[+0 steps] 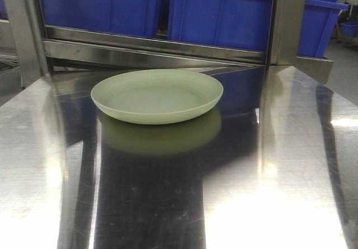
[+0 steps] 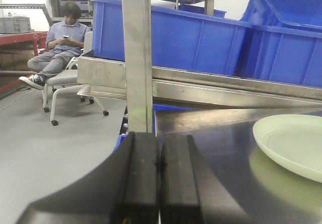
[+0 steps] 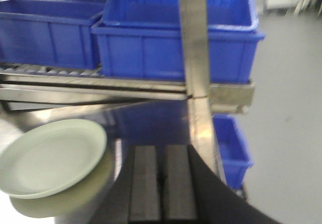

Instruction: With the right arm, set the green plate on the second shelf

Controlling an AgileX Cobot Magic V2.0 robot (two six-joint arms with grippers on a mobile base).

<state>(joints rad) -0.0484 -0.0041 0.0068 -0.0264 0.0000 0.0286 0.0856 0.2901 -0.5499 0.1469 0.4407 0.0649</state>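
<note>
The green plate [image 1: 156, 95] lies flat on the shiny steel table [image 1: 268, 176], toward its far side. The left wrist view has the plate [image 2: 292, 146] at its right edge, and in the right wrist view the plate [image 3: 50, 156] sits at lower left. My left gripper [image 2: 160, 148] is shut with nothing in it, off to the plate's left. My right gripper [image 3: 162, 156] is also shut and empty, to the right of the plate and apart from it. Neither gripper appears in the front view.
A steel shelf rail [image 1: 156, 45] runs behind the table, carrying blue bins [image 1: 221, 14]. Upright steel posts [image 1: 288, 19] stand at the table's back corners. A person sits on a chair [image 2: 60, 43] far off to the left, and another blue bin [image 3: 231, 143] sits low at the right.
</note>
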